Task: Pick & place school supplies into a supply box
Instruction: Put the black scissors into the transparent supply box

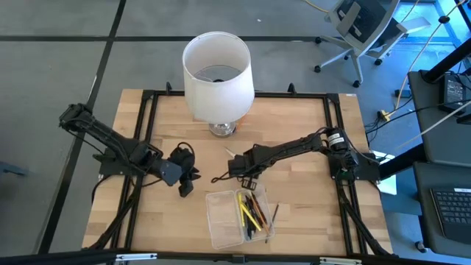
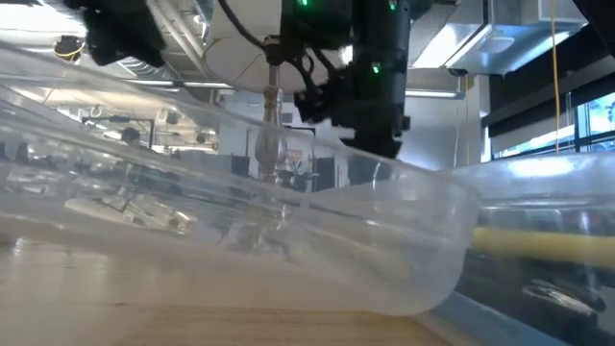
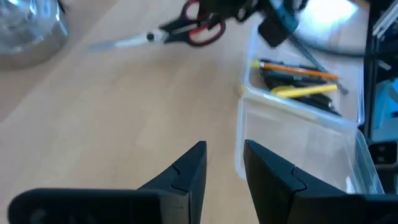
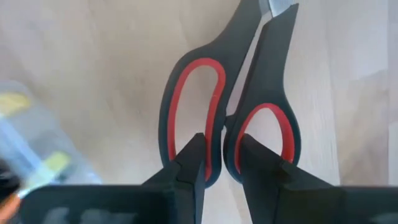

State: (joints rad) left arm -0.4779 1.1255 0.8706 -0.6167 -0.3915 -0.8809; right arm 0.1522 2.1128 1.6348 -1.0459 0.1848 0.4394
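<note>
Red-handled scissors (image 4: pixel 227 124) off the desk (image 1: pixel 294 125), just beside the supply box (image 1: pixel 224 221) | right gripper (image 4: pixel 221 158) closed on the handles | left gripper (image 3: pixel 224 163) open, empty | next: carry over box, release.

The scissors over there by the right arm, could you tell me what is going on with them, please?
The right pincer is gripping the scissors by the handles, where the two red-lined loops meet. In the high view they are just behind the clear supply box, which already holds several pens and pencils. The scissors are not in the box yet. The left pincer waits off to the left, empty and open.
</note>
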